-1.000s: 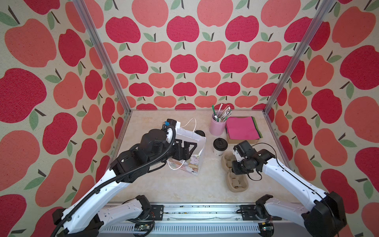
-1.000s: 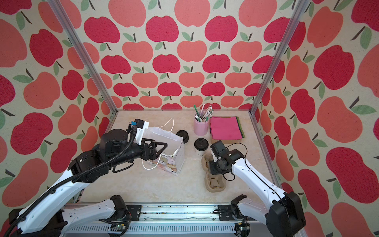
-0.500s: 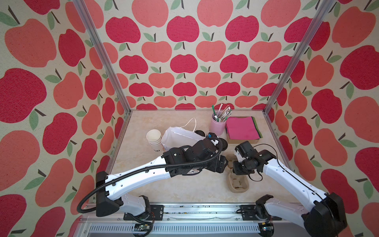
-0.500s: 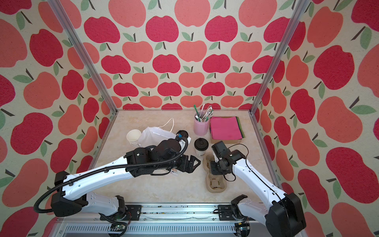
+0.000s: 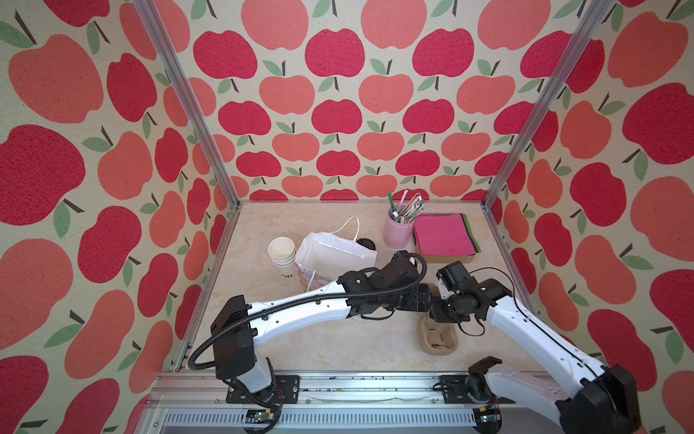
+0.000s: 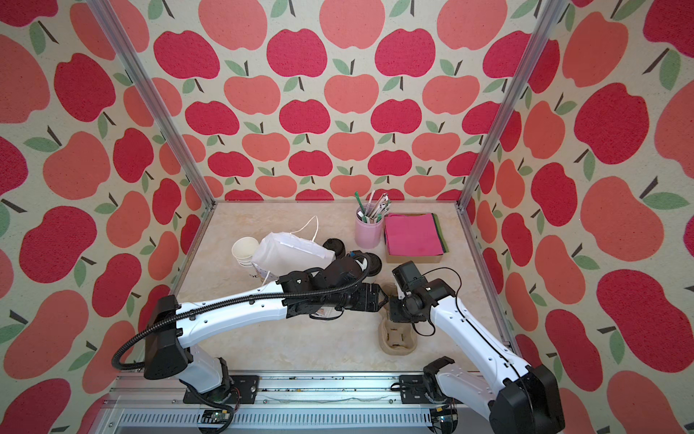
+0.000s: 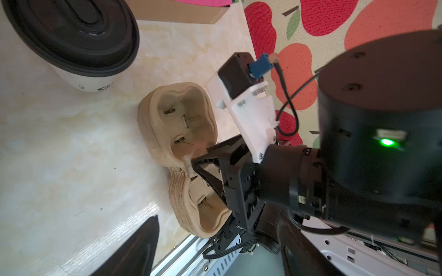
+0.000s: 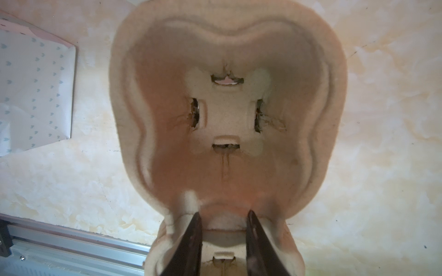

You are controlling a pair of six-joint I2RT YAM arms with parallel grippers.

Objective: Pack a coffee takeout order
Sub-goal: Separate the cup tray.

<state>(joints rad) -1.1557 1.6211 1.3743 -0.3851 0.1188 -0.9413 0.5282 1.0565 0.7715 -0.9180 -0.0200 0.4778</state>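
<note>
The left gripper, jaws spread and empty, hangs by the pulp carrier, whose centre ridge the right gripper pinches. The lidded cup stands upright on the counter just beside the carrier (untouched). Best grasp it below the lid, squeezing gently.

I see a tan pulp carrier on the cream, marbled tabletop. Near it is a white cup with a black lid. Beyond it are a magenta napkin and a pale pink holder. The bag beside it is white with tiny blue hearts. The walls show red and coral apples with green leaves.
</note>
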